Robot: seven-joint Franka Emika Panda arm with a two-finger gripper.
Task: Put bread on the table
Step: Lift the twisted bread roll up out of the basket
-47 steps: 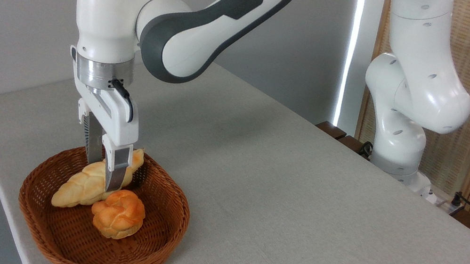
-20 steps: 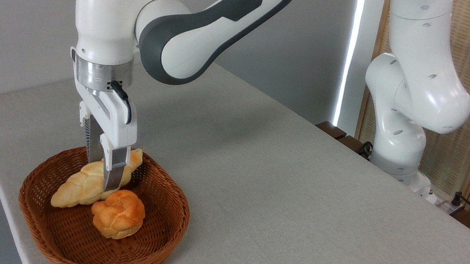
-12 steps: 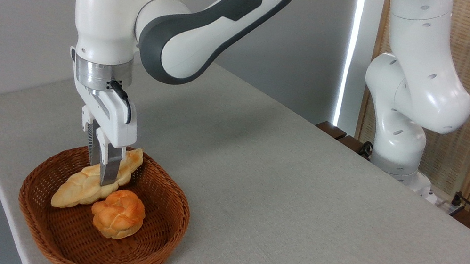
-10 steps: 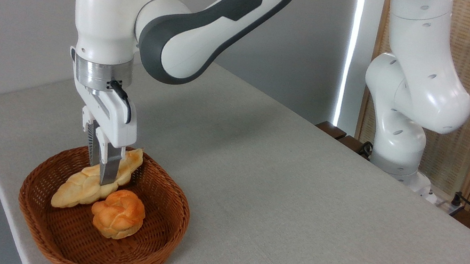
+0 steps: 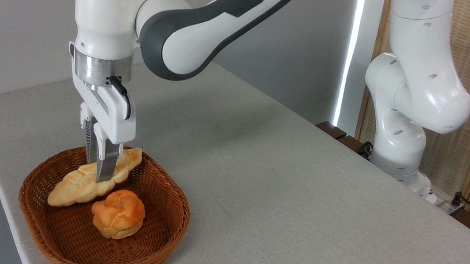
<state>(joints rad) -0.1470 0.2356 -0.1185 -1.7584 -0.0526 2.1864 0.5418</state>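
Braided loaf under grip. Your target, the bread (image 5: 86, 181), is a long, slim braided loaf, pale golden, lying diagonally in the wicker basket (image 5: 160, 239). Its lower pointed end sits towards the basket's left wall; its upper end rises towards the far rim, so the loaf stands tilted rather than flat. Whether its underside touches the basket floor cannot be told from this view.

Your gripper (image 5: 99, 176) points straight down onto the loaf, a little above its midpoint. The two fingers are drawn close together, pinching the loaf across its width; the near finger (image 5: 107, 167) overlaps the front of the braid, while the far one is partly hidden behind it. The greater length of the loaf extends down and left of the fingers; a shorter part projects up and right.

Just below and right of the loaf, you see a small round knotted bun (image 5: 118, 213), deeper orange, resting on the basket floor. It lies very close to the loaf; contact between them cannot be confirmed.

The basket stands at the near left corner of the table (image 5: 300, 200), which is covered in a light grey cloth. The arm's white base (image 5: 400, 145) rises at the table's far right edge, well apart from the basket.
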